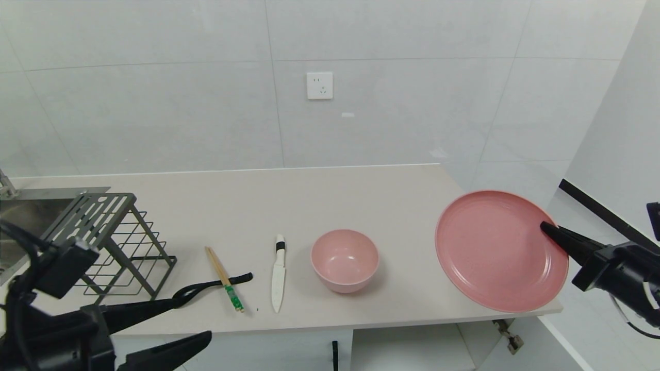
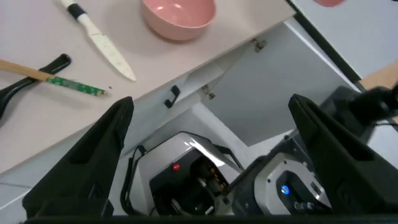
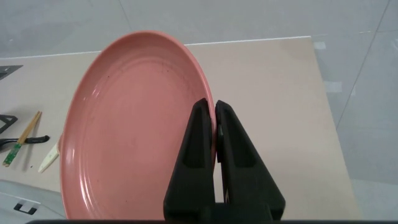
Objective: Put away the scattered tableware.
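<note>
Left end effector [image 2: 210, 102]: low at the near left edge of the desk [image 1: 309, 206], fingers spread wide apart, nothing between them.
Black utensil [image 1: 242, 279]: flat on the desk just beyond the left end effector, crossing the chopsticks.
Chopsticks [image 1: 224, 278]: a wooden pair with green ends, lying side by side right of the rack.
Knife [image 1: 278, 273]: white with a black band on the handle, flat between the chopsticks and the bowl.
Bowl [image 1: 344, 260]: pink, upright, near the front edge, well apart from the plate.
Plate [image 1: 490, 247]: pink, tilted, held up in the air over the right end of the desk, its right side past the desk's end.
Right end effector [image 3: 215, 109]: fingers pinched together on the plate's right rim.
Rack [image 1: 113, 237]: dark wire frame at the left, beside the sink [image 1: 26, 211].
</note>
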### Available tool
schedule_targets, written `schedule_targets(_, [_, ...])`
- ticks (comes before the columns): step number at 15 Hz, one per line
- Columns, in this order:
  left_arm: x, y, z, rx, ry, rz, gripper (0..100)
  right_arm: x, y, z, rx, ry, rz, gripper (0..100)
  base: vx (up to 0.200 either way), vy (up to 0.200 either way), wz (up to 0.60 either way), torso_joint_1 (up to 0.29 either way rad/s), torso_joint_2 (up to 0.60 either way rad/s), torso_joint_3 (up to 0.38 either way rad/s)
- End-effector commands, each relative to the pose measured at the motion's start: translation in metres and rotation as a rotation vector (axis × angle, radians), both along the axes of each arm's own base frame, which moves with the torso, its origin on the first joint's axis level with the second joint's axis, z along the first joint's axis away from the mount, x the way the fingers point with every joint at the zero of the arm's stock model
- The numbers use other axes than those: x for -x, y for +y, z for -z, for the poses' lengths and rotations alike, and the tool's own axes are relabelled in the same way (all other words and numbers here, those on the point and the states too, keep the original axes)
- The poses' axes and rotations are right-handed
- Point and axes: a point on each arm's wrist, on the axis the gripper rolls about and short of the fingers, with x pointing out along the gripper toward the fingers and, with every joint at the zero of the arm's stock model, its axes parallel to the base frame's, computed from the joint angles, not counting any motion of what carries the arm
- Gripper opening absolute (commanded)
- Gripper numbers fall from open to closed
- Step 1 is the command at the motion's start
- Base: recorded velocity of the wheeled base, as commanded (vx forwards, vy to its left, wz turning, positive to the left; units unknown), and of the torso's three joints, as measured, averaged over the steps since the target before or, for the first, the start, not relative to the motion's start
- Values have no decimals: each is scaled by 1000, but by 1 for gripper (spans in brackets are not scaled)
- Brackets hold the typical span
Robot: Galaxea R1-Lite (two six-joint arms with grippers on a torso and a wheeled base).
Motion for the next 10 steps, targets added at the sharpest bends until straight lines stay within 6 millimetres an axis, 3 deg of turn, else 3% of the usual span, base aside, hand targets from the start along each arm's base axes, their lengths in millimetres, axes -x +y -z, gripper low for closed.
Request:
schedule_targets(1, [-46,-15,16,-88,127,-69,100,0,0,0,0,-1,1,0,0,0,0,0,0,0])
schedule_targets(10, [-103,-55,60,-111,87,-15,100,-1,0,1,1,5,1,0,0,0,0,0,0,0])
